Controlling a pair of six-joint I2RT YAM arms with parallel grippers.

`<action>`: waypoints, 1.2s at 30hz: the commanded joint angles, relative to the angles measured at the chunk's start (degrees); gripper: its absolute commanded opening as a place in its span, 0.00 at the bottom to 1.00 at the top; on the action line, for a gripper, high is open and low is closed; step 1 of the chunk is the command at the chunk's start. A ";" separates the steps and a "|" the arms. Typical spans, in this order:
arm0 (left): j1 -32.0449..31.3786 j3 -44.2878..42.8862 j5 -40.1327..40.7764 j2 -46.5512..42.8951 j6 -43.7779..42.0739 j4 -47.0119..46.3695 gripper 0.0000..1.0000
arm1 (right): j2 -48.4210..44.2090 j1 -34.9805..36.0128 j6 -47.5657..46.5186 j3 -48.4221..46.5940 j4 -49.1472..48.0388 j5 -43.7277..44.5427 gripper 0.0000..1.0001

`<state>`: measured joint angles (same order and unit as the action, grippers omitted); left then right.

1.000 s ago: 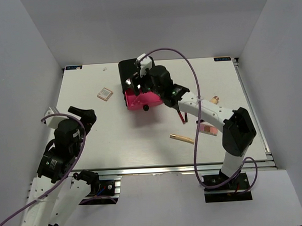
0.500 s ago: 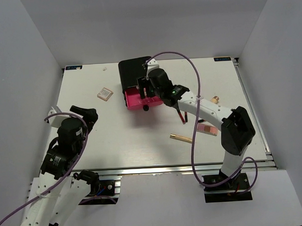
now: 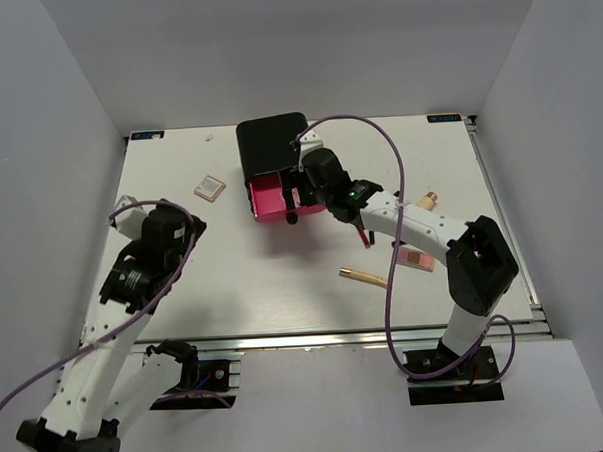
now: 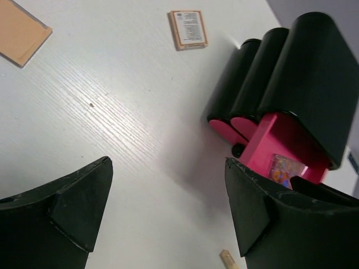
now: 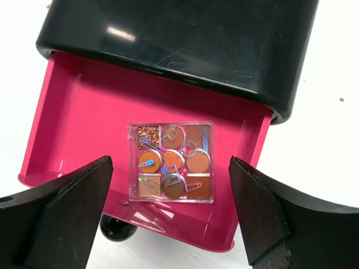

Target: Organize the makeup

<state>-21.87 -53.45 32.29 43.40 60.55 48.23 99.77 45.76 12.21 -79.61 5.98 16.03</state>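
A clear square palette (image 5: 171, 162) of orange and brown pans lies flat in the open pink drawer (image 5: 61, 123) of the black box (image 5: 185, 39). My right gripper (image 5: 171, 213) is open and empty just above the drawer's front edge; it also shows in the top view (image 3: 298, 191). My left gripper (image 3: 186, 226) is open and empty over the left of the table. A pinkish square compact (image 3: 210, 188) lies left of the box. A dark-red lip stick (image 3: 363, 233), a gold-beige stick (image 3: 364, 277), a second compact (image 3: 415, 257) and a peach tube (image 3: 425, 200) lie on the right.
The black box (image 3: 273, 147) stands at the back centre with its drawer (image 3: 270, 199) pulled toward me. The left wrist view shows the compact (image 4: 188, 29), the box (image 4: 297, 73) and a flat tan piece (image 4: 19, 33) at the frame's corner. White walls enclose the table.
My right gripper has drawn back toward the drawer's front, leaving the palette lying in the drawer. My left gripper has lowered slightly, still over the table's left.
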 commanded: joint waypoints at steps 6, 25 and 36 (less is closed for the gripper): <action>2.52 -8.25 2.35 10.12 2.98 9.77 0.34 | -9.30 -2.59 -5.41 2.25 -7.61 -12.74 0.83; 47.61 4.85 -27.98 33.22 3.68 -7.69 0.98 | -22.33 -17.54 -14.32 17.91 -13.62 -41.61 0.81; 48.94 -6.92 -24.82 48.87 11.51 -9.74 0.98 | -23.92 -20.97 -13.26 21.43 -14.06 -41.87 0.82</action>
<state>26.26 -56.90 5.98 90.35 69.10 39.51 77.60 25.96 -1.78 -58.98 -6.15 -24.82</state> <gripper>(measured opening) 0.981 0.821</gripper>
